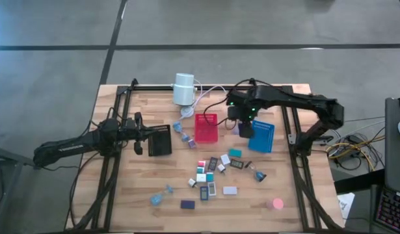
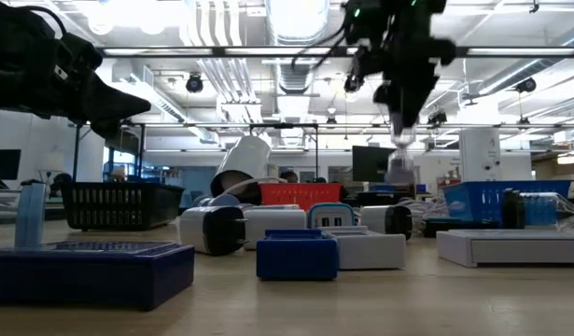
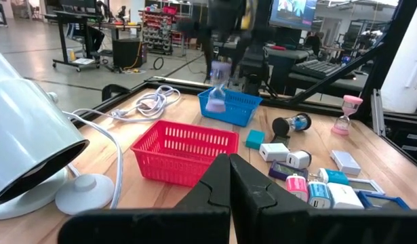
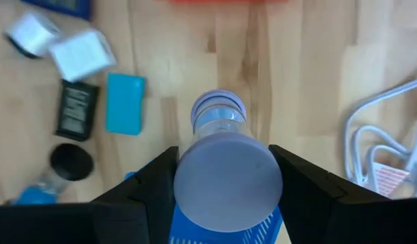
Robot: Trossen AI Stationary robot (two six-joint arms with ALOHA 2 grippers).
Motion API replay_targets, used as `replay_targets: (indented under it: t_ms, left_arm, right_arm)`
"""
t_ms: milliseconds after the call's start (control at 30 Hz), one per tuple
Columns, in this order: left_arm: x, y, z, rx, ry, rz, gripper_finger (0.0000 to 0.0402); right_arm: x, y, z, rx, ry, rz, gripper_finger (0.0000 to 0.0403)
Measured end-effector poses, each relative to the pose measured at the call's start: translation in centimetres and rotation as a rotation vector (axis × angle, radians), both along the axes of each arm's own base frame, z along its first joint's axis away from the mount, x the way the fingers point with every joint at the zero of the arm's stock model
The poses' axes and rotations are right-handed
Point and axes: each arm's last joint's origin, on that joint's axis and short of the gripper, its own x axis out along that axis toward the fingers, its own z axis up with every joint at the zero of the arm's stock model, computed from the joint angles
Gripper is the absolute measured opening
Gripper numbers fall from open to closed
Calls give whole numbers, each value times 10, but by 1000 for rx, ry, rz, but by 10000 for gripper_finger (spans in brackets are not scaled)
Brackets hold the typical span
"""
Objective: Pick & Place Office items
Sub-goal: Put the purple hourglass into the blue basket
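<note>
Overhead, right pincer (image 4: 225,183) grips a purple-capped sand timer (image 4: 225,163); no writing legible.

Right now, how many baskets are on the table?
3. The black basket is near the left tool, the red basket is in the middle, and the blue basket is beside it, under the right tool.

Grey concrete floor (image 1: 50,78); bright ceiling lights (image 2: 296,14); exposed pipes.

The counter (image 1: 121,208) is pale wood in planks, matt with visible grain. Between the right pincer (image 4: 225,177) fingers sits a small hourglass (image 4: 222,146) of clear glossy plastic or glass with smooth matt lilac caps. Below it, the blue tray (image 1: 261,136) is latticed plastic.
</note>
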Motion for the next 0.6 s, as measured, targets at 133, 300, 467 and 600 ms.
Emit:
replay_targets:
  t_ms: [133, 300, 467, 600]
  left_arm:
    - [0, 0, 0, 0, 1, -1, 0]
    - [0, 0, 0, 0, 2, 0, 0]
    - [0, 0, 0, -1, 2, -1, 0]
    - [0, 0, 0, -1, 2, -1, 0]
  right_arm:
    - [-20, 6, 25, -9, -69, -88, 195]
    - [-49, 15, 45, -20, -71, -159, 195]
    - [-80, 25, 62, -24, -173, -170, 195]
    - [-103, 33, 67, -29, -262, -211, 195]
